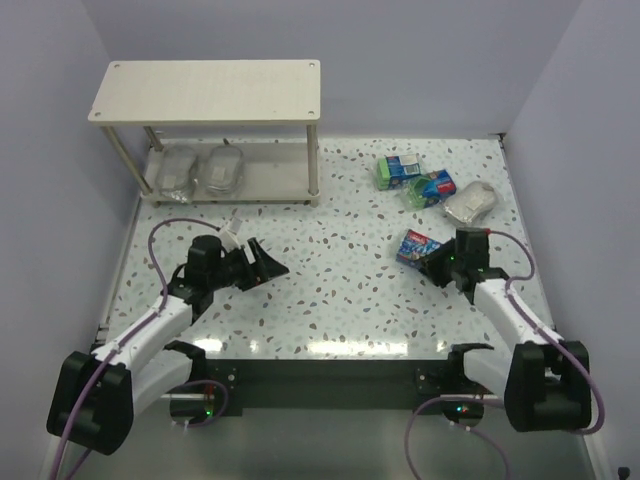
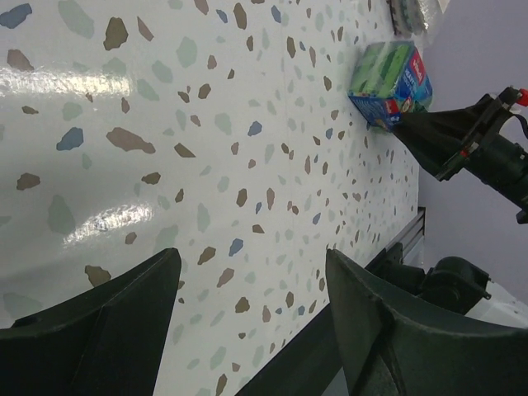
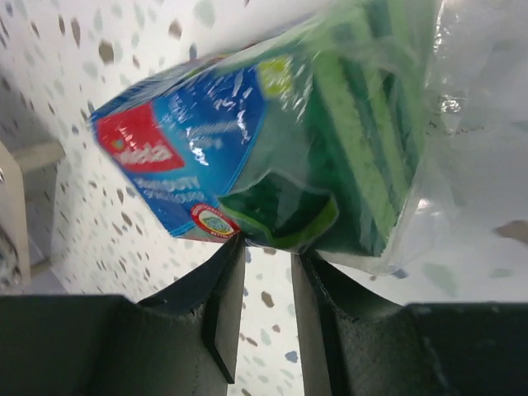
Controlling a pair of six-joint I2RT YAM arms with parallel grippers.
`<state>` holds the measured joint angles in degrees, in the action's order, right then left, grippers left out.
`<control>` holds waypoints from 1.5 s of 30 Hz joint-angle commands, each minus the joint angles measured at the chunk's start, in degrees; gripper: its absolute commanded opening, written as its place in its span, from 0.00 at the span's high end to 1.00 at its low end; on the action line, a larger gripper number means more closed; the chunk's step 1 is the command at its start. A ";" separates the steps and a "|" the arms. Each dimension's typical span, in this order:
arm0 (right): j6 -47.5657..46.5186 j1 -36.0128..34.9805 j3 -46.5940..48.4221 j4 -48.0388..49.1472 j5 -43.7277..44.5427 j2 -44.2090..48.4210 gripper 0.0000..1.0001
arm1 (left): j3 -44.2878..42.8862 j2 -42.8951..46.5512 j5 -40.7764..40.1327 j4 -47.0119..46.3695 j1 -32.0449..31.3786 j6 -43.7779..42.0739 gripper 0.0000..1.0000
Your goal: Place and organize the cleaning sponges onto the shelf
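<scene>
The shelf [image 1: 210,90] stands at the back left, with two silvery scourer packs [image 1: 177,170] [image 1: 222,170] on its lower board. On the right of the table lie two green sponge packs [image 1: 402,170] [image 1: 432,187] and a silvery scourer [image 1: 470,203]. My right gripper [image 1: 437,262] [image 3: 268,247] has its narrow jaws pinched on the near edge of a third green pack [image 1: 418,245] [image 3: 280,140] [image 2: 388,82]. The left gripper [image 1: 268,262] [image 2: 252,260] hangs open over the speckled table, holding nothing.
The speckled table [image 1: 340,290] is walled by lilac panels at the back and sides. The shelf's thin legs [image 1: 313,165] stand at the back left. A dark rail [image 1: 330,360] runs along the near edge between the arm bases.
</scene>
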<state>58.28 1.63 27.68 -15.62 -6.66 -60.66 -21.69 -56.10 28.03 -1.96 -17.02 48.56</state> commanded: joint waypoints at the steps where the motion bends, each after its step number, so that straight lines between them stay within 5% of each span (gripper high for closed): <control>1: 6.05 -6.97 2.36 4.54 1.99 -5.24 0.67 | 0.42 0.28 -0.70 -1.82 -0.30 -1.09 0.24; 11: 3.52 -17.71 11.95 6.92 -2.65 -13.86 0.65 | -0.10 1.16 -0.52 -1.47 -0.30 -1.09 0.24; 15: -4.55 -18.06 18.09 0.69 -9.86 -15.10 0.64 | -0.80 0.20 -0.43 -2.87 -0.56 -1.01 0.25; 18: -8.34 -18.15 18.81 -5.02 -7.33 -9.93 0.57 | -2.38 -2.52 0.53 -6.47 -2.74 -1.62 0.25; 24: -12.93 -17.98 21.88 -16.79 4.18 -2.45 0.39 | -15.11 -16.57 -2.54 -7.97 -11.44 -7.85 0.24; 33: -15.56 -16.75 26.45 -28.84 16.84 4.93 0.28 | -42.89 -42.94 -3.86 -4.46 -20.24 -20.77 0.24; 45: -17.94 -15.69 26.46 -34.30 16.15 11.53 0.22 | -66.88 -65.36 -3.77 -0.68 -24.38 -25.09 0.21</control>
<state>41.85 -14.22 53.21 -47.77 8.45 -50.04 -83.44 -119.17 24.03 -3.40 -40.69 26.15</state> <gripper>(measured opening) 0.780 0.778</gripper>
